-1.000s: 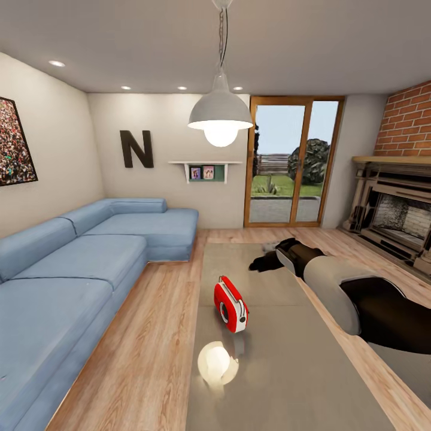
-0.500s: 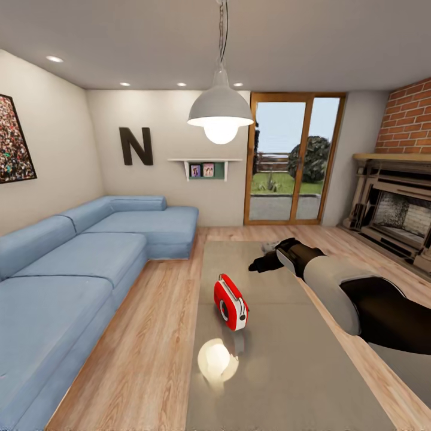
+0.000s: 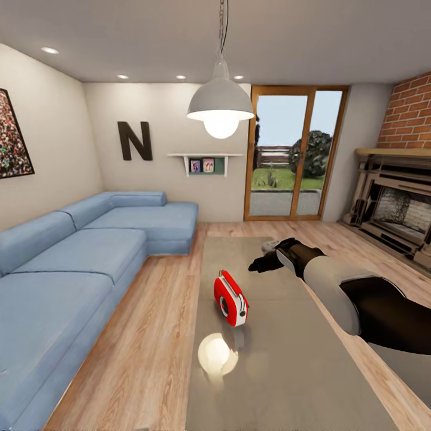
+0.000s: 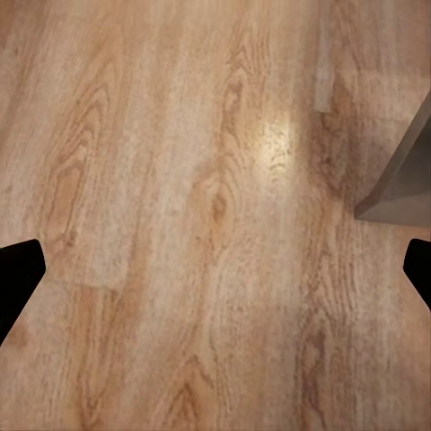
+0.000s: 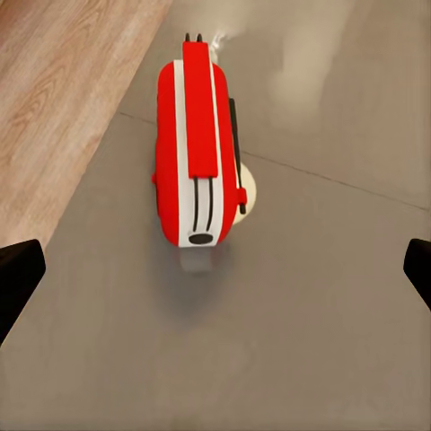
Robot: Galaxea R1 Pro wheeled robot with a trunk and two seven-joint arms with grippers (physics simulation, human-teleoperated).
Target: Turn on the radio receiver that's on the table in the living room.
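Observation:
The red radio receiver (image 3: 230,297) stands upright on the long grey table (image 3: 287,365), near its left edge, its dial face turned toward the near left. My right gripper (image 3: 258,264) hovers over the table just beyond and right of the radio, apart from it. In the right wrist view the radio (image 5: 197,157) lies straight ahead, seen from above with its white-trimmed edge and thin handle, and the black fingertips (image 5: 18,269) stand wide apart: open and empty. My left gripper (image 4: 215,269) is open over the wood floor beside a table corner (image 4: 404,171).
A blue L-shaped sofa (image 3: 78,263) runs along the left, with a strip of wood floor (image 3: 149,335) between it and the table. The small grey thing seen at the table's far end is part of my right gripper. A pendant lamp (image 3: 220,108) hangs above; the fireplace (image 3: 395,209) is on the right.
The whole head view has shifted slightly, so the camera moved. The radio and the right gripper keep nearly the same places relative to the table.

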